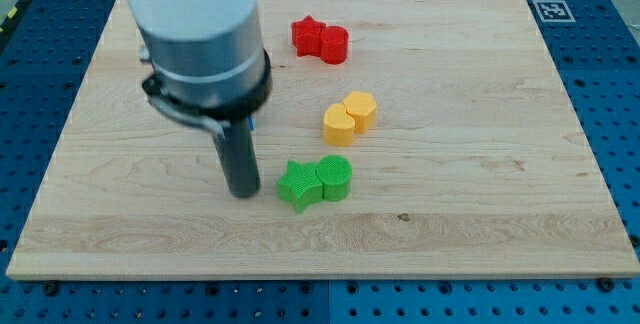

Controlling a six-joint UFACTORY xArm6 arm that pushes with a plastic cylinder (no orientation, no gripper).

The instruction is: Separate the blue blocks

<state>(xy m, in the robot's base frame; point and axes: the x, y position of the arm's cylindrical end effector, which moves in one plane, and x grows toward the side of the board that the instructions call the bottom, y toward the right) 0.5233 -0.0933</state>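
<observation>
We find our tip (pixel 243 192) bare, grasping nothing, just left of the green plastic star block (pixel 297 185). Blue blocks are hidden; we advise approaching slowly.

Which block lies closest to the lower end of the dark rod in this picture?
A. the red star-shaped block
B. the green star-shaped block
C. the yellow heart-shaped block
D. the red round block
B: my tip sits just to the view's left of the green star-shaped block, with a small gap between them, while the yellow blocks and red blocks lie farther toward the view's top.
</observation>
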